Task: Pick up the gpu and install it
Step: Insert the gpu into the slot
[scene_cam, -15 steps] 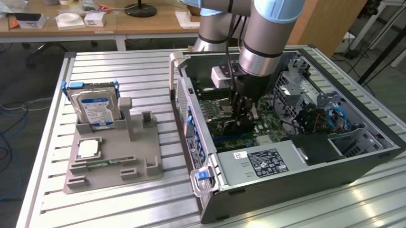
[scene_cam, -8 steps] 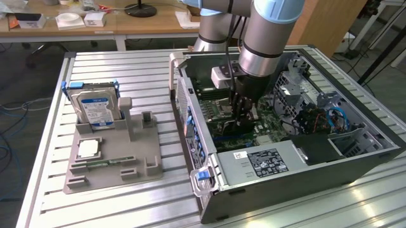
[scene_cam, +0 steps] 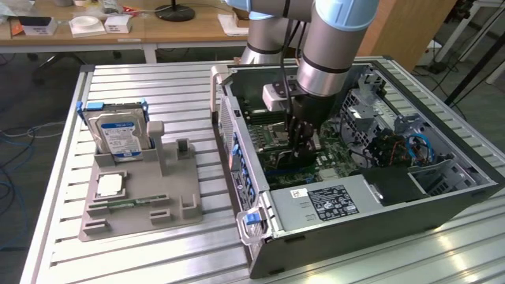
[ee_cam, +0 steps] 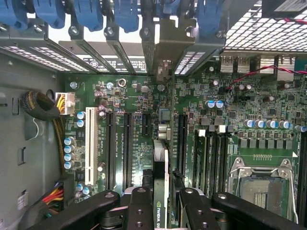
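Observation:
My gripper [scene_cam: 302,155] is lowered deep inside the open computer case [scene_cam: 442,204], right above the green motherboard [scene_cam: 335,155]. In the wrist view the gpu [ee_cam: 160,163] shows edge-on as a thin dark card between the black fingers [ee_cam: 139,208]. My gripper [ee_cam: 161,203] is opening around it. The card's silver bracket [ee_cam: 165,48] reaches the row of rear slot covers at the case wall. The card runs along the motherboard between the long black expansion slots [ee_cam: 128,148]. Whether it is seated in a slot I cannot tell.
A grey fixture [scene_cam: 181,207] stands on the slatted table at the exterior view's left, holding a silver hard drive [scene_cam: 118,135], a processor [scene_cam: 109,185] and a memory stick [scene_cam: 130,203]. Inside the case are the power supply [scene_cam: 332,201], the empty CPU socket [ee_cam: 261,179] and cables [ee_cam: 43,108].

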You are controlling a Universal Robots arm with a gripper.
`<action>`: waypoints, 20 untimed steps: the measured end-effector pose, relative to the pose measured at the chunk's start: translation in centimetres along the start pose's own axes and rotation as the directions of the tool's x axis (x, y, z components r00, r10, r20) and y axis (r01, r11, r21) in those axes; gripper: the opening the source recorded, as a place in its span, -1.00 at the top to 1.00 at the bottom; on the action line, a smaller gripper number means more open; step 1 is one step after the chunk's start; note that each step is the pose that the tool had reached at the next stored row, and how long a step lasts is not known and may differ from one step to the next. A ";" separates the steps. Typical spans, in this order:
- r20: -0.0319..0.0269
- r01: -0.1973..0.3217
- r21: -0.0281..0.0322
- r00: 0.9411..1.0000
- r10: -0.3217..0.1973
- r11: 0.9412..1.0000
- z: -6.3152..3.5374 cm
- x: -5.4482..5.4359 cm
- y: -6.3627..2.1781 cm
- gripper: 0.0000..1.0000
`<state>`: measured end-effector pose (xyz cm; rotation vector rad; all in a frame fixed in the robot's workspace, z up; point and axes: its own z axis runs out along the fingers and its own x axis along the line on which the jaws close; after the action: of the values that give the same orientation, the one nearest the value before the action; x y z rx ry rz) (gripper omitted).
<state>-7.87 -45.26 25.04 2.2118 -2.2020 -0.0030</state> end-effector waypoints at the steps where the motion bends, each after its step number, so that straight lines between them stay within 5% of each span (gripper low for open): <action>1: 0.000 0.000 0.000 1.000 0.000 1.000 0.03 0.0 0.00 0.47; 20: 0.000 0.000 0.000 1.000 0.000 1.000 0.52 0.0 0.02 0.47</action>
<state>-7.90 -45.26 24.52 2.2118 -2.2019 -0.0030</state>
